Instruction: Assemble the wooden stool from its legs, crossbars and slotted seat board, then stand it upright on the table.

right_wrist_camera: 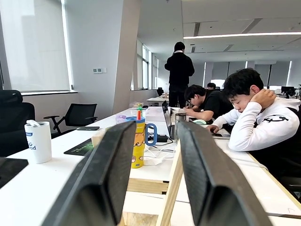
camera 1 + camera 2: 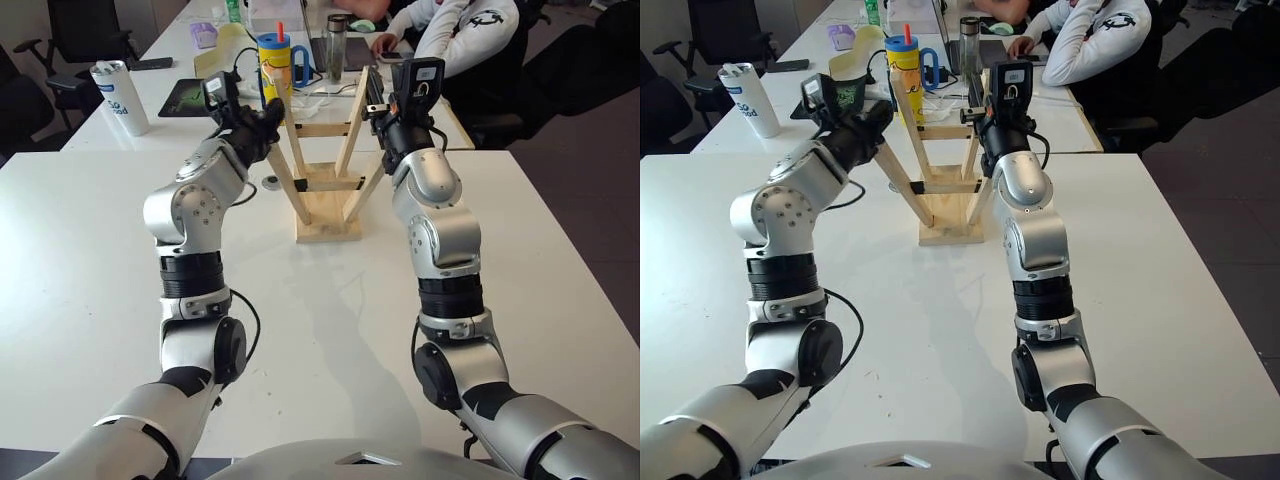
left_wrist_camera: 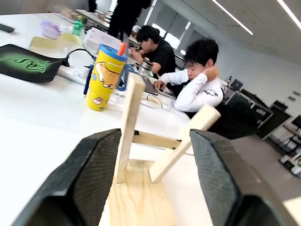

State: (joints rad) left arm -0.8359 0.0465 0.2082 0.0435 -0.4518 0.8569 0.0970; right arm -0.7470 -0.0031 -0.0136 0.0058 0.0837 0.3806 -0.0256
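The wooden stool (image 2: 328,190) rests upside down near the far edge of the white table (image 2: 90,270). Its seat board (image 2: 328,226) lies flat and its legs point up, joined by crossbars (image 2: 322,129). My left gripper (image 2: 268,120) is open beside the upper part of the left legs; in the left wrist view a leg (image 3: 129,125) stands between its fingers (image 3: 94,174), close to one of them. My right gripper (image 2: 376,104) is open at the top of the right legs. In the right wrist view a leg (image 1: 170,190) rises in the gap between the fingers (image 1: 110,169).
On the adjoining table behind the stool stand a yellow cup with a blue lid (image 2: 273,65), a dark bottle (image 2: 336,45), a white tumbler (image 2: 120,97) and a green mat (image 2: 190,97). People sit at its far right side. Bare tabletop lies around the stool.
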